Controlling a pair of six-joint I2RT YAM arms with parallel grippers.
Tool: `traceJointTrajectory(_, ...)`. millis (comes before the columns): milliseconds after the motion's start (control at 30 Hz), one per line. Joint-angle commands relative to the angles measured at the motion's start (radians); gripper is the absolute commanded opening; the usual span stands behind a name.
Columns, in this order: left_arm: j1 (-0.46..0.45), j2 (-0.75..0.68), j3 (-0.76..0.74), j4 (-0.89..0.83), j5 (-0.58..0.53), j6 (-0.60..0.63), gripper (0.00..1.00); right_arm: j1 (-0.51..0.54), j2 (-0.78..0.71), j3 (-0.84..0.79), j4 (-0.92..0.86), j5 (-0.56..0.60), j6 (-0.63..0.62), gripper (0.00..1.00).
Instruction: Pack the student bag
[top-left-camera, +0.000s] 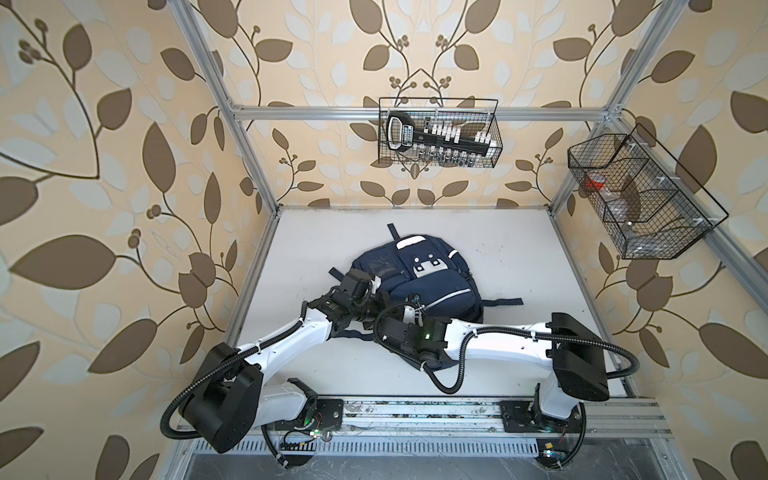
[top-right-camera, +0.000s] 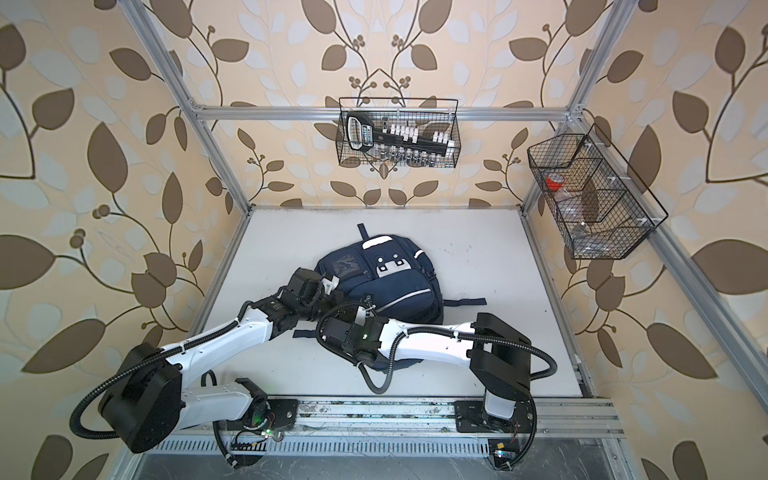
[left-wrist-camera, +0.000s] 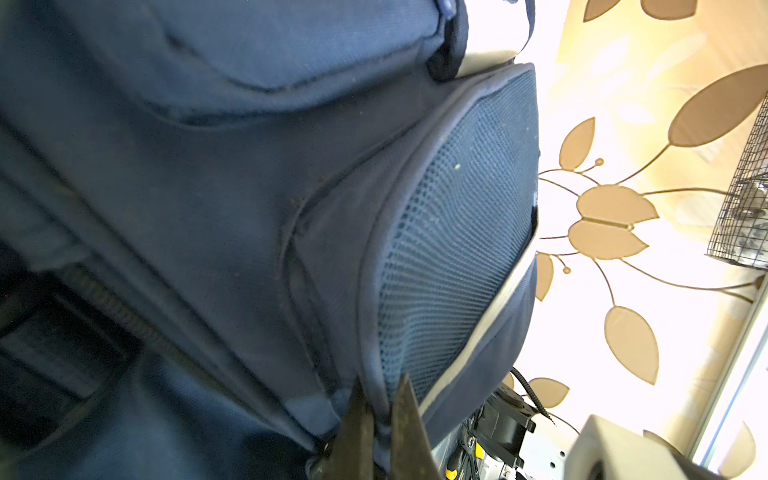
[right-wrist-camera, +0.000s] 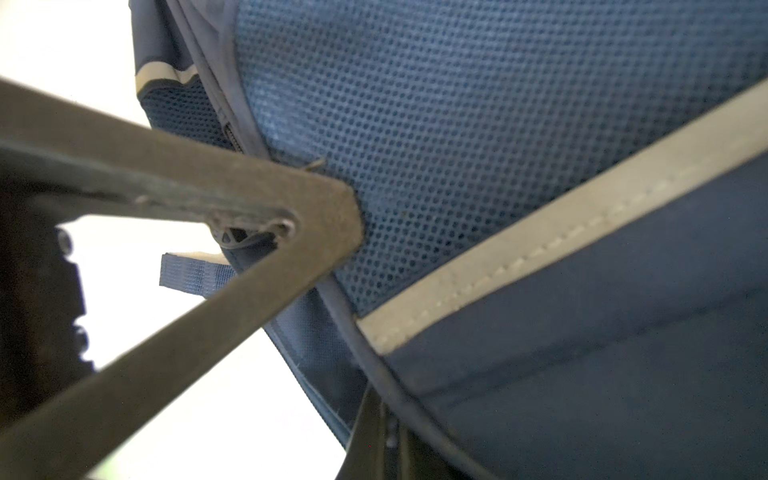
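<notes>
Clamping the student bag (top-left-camera: 436, 291) are left end effector (left-wrist-camera: 380, 384), right end effector (right-wrist-camera: 328, 224).

White arm links (top-left-camera: 286, 332), black joints (top-left-camera: 577, 357), corrugated black cables (top-left-camera: 451, 390), green LED (top-left-camera: 424, 336); right end effector (right-wrist-camera: 332, 232) dark grey.

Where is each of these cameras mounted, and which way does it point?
Both top views: one twin camera head high above the arms' bases, looking down at the student bag on the table; both arms show whole.
Left wrist: on the left arm, close against the bag's side; the left gripper pinches it.
Right wrist: on the right arm, equally close; the right gripper peeks in.
Shared: both wrist views show the mesh panel and pale stripe.
</notes>
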Motion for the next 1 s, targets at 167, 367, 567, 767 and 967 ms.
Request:
traceJointTrajectory(167, -0.001, -0.013, -0.038, 0.113, 0.046, 0.015, 0.00, 0.001, -0.066, 0.026, 0.053, -0.031, 0.007, 0.00)
traceJointTrajectory(367, -0.001, -0.037, -0.042, 0.082, 0.019, 0.046, 0.00, -0.005, -0.069, 0.053, 0.010, -0.065, -0.010, 0.00)
traceJointTrajectory(567, -0.001, -0.062, -0.012, -0.031, -0.049, 0.095, 0.00, -0.012, -0.141, -0.002, -0.063, -0.122, -0.010, 0.00)
traceJointTrajectory(767, 0.002, -0.091, -0.018, -0.052, -0.092, 0.108, 0.00, -0.015, -0.236, -0.079, -0.098, -0.164, -0.034, 0.00)
traceJointTrajectory(967, 0.006, -0.127, -0.009, -0.082, -0.121, 0.136, 0.00, -0.056, -0.292, -0.138, -0.163, -0.174, -0.114, 0.00)
